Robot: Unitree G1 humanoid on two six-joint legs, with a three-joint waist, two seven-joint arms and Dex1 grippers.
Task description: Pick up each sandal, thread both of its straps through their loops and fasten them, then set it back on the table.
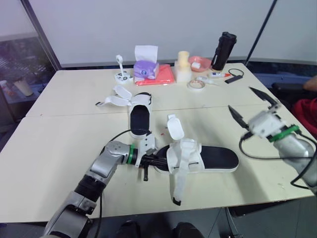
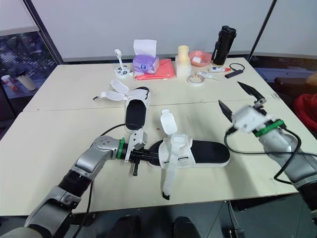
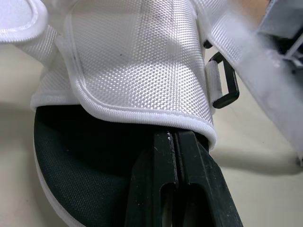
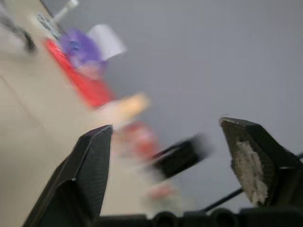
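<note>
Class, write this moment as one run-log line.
left gripper: jaws shut under strap of near sandal | right gripper: jaws open, empty, raised | far sandal: unfastened, on table

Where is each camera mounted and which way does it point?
Left eye view: on the head, down over the table; left arm and right arm show, left gripper at the near sandal.
Right eye view: beside it, same scene, same arms.
Left wrist view: along the shut left gripper, under that sandal's strap.
Right wrist view: along the open right gripper, toward the wall.

No words or numbers can be read; the purple tissue box point(image 1: 146, 69) may carry print, too small to tell.
</note>
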